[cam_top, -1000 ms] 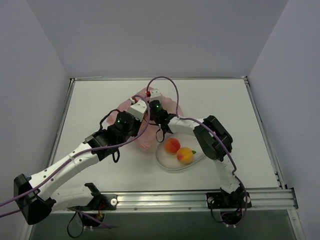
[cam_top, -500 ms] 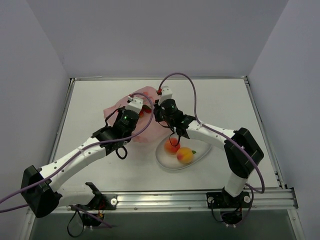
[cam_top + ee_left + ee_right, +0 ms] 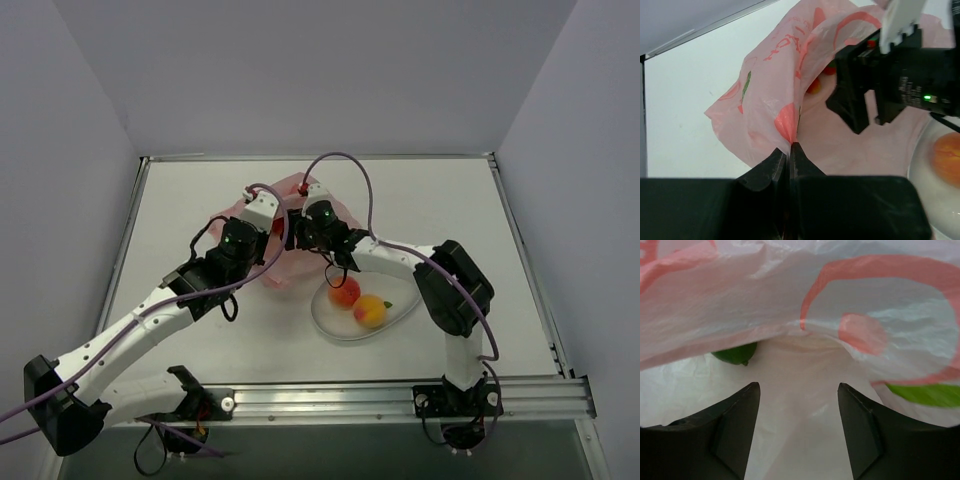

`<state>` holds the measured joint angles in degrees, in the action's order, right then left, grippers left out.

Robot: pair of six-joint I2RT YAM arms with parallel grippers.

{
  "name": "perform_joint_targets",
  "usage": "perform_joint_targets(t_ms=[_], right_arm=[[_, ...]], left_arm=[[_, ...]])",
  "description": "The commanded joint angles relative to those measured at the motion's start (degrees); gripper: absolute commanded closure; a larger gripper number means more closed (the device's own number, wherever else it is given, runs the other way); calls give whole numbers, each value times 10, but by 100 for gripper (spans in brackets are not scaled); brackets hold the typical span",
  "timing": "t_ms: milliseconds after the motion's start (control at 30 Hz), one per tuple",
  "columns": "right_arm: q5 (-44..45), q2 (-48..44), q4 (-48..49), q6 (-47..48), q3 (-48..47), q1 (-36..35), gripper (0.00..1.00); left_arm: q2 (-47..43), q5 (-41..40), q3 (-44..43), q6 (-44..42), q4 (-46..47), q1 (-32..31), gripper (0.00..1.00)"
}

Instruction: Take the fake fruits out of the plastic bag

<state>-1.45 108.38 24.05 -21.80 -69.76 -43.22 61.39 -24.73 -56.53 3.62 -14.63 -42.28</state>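
Note:
The pink plastic bag (image 3: 272, 268) lies crumpled behind the white plate (image 3: 330, 323). My left gripper (image 3: 789, 146) is shut on a fold of the plastic bag (image 3: 772, 80) and holds its mouth up. In the top view the left gripper (image 3: 270, 235) is at the bag's left. My right gripper (image 3: 799, 387) stands open at the bag's mouth with only film between its fingers. Inside, a green fruit (image 3: 735, 354) lies left and another green one (image 3: 927, 394) right; orange-red fruits (image 3: 815, 86) show deeper in. Two peach-orange fruits (image 3: 344, 293) (image 3: 370, 311) rest on the plate.
The right gripper's black body (image 3: 890, 85) hangs just right of the lifted bag edge, with the right gripper (image 3: 300, 232) close to the left one. The plate's rim (image 3: 918, 170) sits right of the bag. Purple cables loop over both wrists.
The right gripper has opened at the bag's mouth. The left arm has shifted slightly left, still gripping the bag.

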Motion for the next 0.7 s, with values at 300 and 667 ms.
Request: perform_joint_targets(t_ms=[300,667], right_arm=[[165,100,72,-10,-118,-17,21],[261,183,58,-3,-213,-13,13]], left_arm=[[-12,119,-31,33,9,-9,98],[-19,158,-45,35,-3,-15,98]])
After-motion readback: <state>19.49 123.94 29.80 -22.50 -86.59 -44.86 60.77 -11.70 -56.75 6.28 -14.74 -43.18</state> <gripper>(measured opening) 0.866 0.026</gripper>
